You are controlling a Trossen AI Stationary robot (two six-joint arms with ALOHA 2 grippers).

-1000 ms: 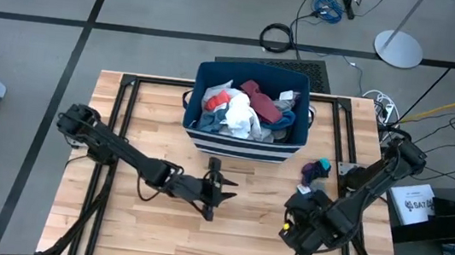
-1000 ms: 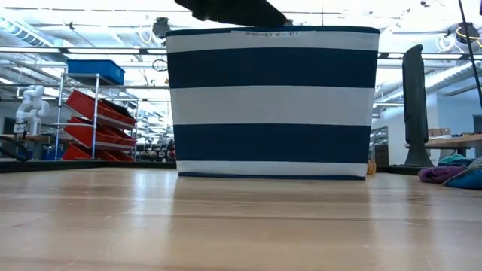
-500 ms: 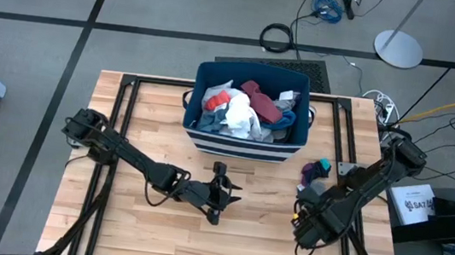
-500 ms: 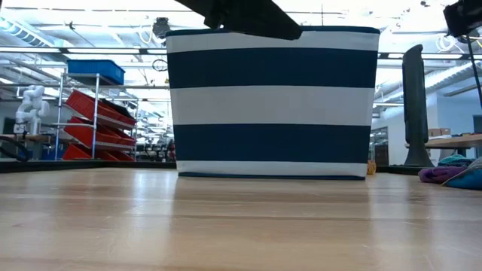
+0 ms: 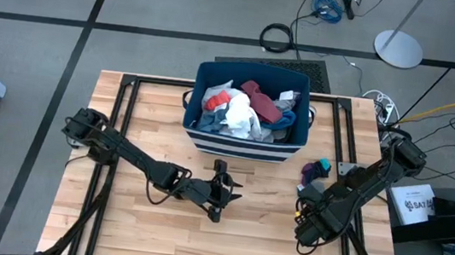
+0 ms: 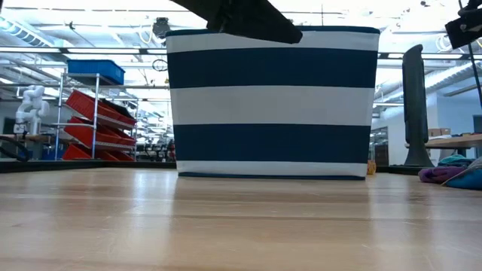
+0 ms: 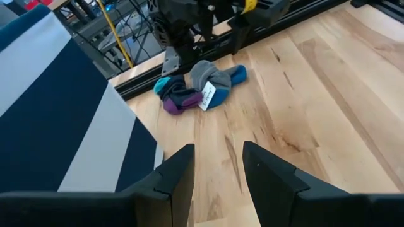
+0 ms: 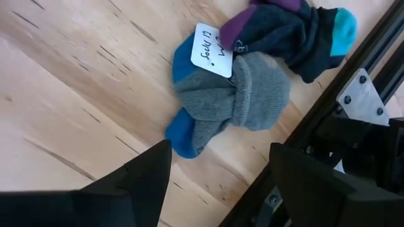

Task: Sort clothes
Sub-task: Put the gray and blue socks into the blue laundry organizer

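Note:
The clothes (image 5: 243, 108), among them white, maroon and orange-red pieces, lie heaped in the navy striped bin (image 5: 243, 144) at the table's far middle. A small bundle of socks (image 8: 243, 94), grey-blue with a white tag and dark with purple and teal, lies on the wood at the right (image 5: 317, 170) (image 7: 199, 82). My right gripper (image 8: 221, 167) hovers open above the table, just near of the socks (image 5: 310, 216), pointing steeply down. My left gripper (image 7: 218, 170) stands open in front of the bin (image 5: 224, 192), pointing toward the socks, nothing between its fingers.
Black frame rails (image 5: 354, 150) run along the table's edges, one right beside the socks (image 8: 328, 107). Bare wood spans the near half of the table (image 5: 197, 244). In the low view the bin's wall (image 6: 271, 102) fills the middle, with the socks at its right (image 6: 452, 173).
My right gripper has sunk toward the table and tipped more steeply downward over the spot near the socks; its arm now shows at the low view's top right. The socks and the clothes in the bin have not moved.

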